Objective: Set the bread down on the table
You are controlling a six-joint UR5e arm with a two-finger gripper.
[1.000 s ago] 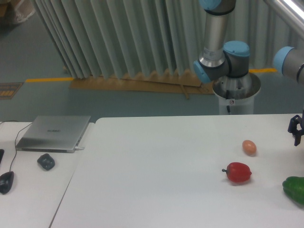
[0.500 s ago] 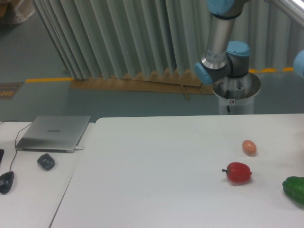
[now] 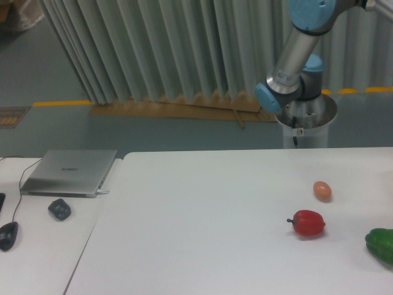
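I can't see the gripper, it's out of shot, so no telling if it's open or holding anything. Bread isn't visible either. Table (image 3: 202, 233) has egg (image 3: 322, 190), red pepper (image 3: 308, 223) nr right edge. Placing prob. not done.

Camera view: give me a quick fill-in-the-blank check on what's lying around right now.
The thing nearest the red pepper is the ____.
The green pepper is cut off by the picture's ____ edge.
The laptop has its lid ____.
Missing words: egg; right; closed.
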